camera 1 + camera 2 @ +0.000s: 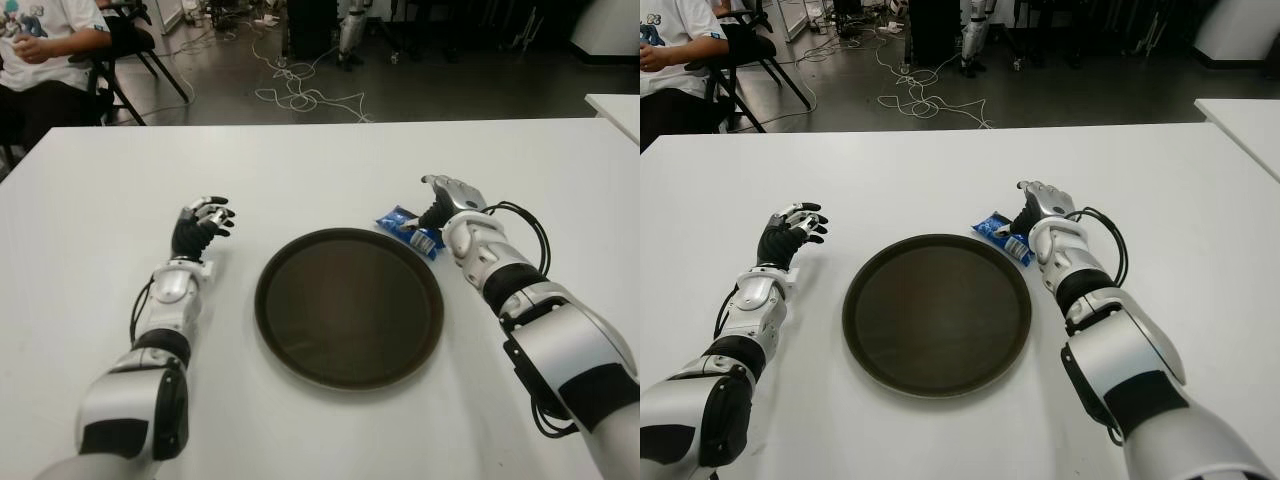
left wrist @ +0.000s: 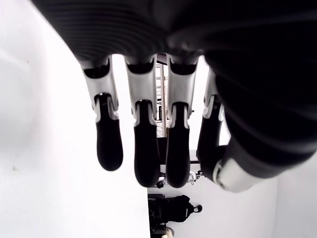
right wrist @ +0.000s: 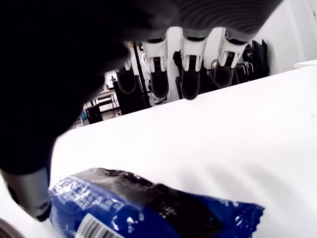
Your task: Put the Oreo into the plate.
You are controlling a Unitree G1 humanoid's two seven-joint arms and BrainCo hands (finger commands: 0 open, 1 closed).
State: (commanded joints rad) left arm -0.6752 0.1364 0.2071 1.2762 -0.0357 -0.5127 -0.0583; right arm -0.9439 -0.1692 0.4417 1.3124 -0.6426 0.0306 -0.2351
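Observation:
The Oreo (image 1: 408,228) is a blue packet lying flat on the white table, just off the upper right rim of the dark round plate (image 1: 300,330). My right hand (image 1: 440,203) hovers over the packet's right end. In the right wrist view its fingers (image 3: 190,74) stretch out above the Oreo (image 3: 148,208) without closing, and the thumb (image 3: 29,196) stands beside the packet's end. The hand is open and holds nothing. The plate holds nothing. My left hand (image 1: 205,222) shows to the left of the plate, fingers loosely spread and holding nothing.
The white table (image 1: 330,170) reaches far back. Beyond its far edge a person (image 1: 45,45) sits at the left beside a black chair (image 1: 130,50), and cables (image 1: 300,90) lie on the floor. A second white table corner (image 1: 615,105) shows at the right.

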